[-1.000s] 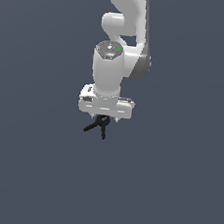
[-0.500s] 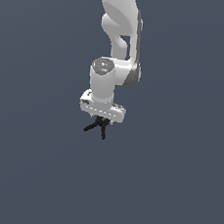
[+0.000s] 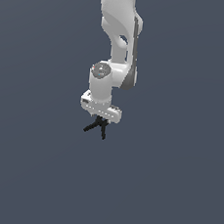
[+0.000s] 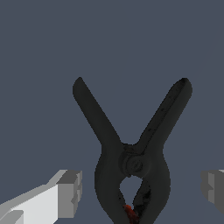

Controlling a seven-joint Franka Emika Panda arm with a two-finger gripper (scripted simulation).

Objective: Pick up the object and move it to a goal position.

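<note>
My gripper hangs from the white arm against a plain dark grey background. The object, a small black spring clamp, sits just under my hand. In the wrist view it lies midway between my two grey fingertips, with clear space on each side, so my jaws are spread and not pinching it. Its long axis runs away from my palm, and its two thin handles splay outward in a V.
</note>
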